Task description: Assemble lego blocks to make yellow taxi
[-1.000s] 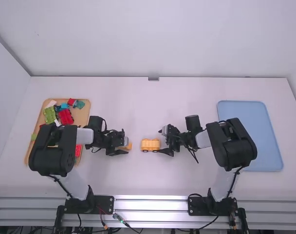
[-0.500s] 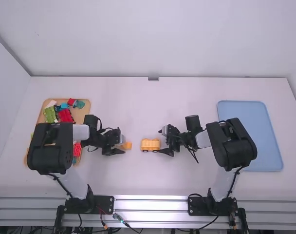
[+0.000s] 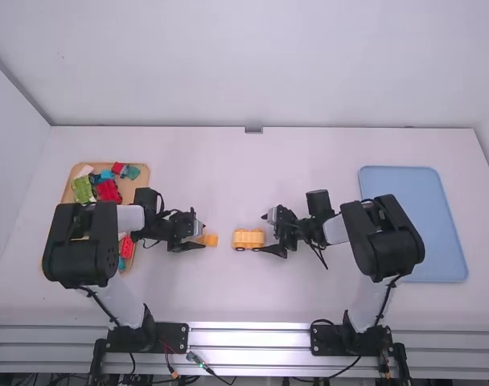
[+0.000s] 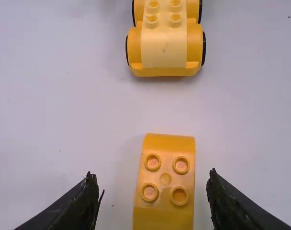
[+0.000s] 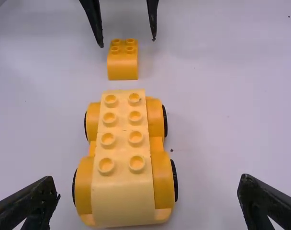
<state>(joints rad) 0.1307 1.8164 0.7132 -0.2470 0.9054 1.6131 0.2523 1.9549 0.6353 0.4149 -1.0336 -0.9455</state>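
Wheeled base looked pretty much done, loose block wasn't on yet; left pincer, right pincer both open.

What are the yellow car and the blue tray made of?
The yellow car looks like hard, smooth plastic, a little shiny, because it has neat round studs and clean molded edges. The blue tray is probably plastic too: it's flat, evenly colored and has rounded corners, though it might be painted.

Yellow studded block between parted black fingertips — apart from both —, wheeled yellow car base beyond.
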